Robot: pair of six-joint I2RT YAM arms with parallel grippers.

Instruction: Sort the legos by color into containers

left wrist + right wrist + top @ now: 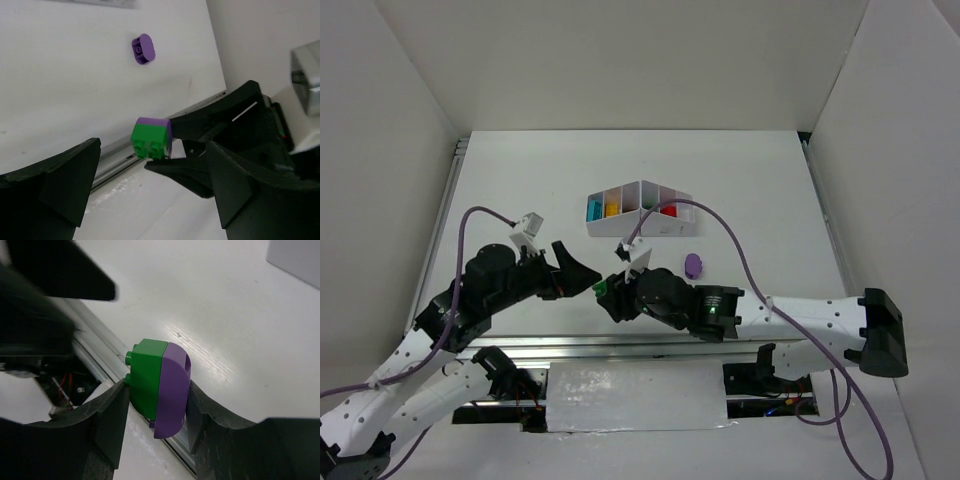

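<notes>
My right gripper (611, 292) is shut on a joined pair of bricks, a green brick (146, 375) stuck to a purple rounded brick (172, 390), held above the table's near edge. The pair also shows in the left wrist view (151, 141) and as a green spot in the top view (602, 288). My left gripper (586, 272) is open and empty, its jaws wide apart just left of the held pair. A loose purple brick (693, 264) lies on the table right of the grippers; it also shows in the left wrist view (143, 49). The white divided tray (630, 226) holds light blue, yellow, green and red bricks.
The aluminium rail along the table's near edge (620, 345) runs just below both grippers. White walls enclose the table at left, back and right. A corner of the tray shows in the right wrist view (300, 260).
</notes>
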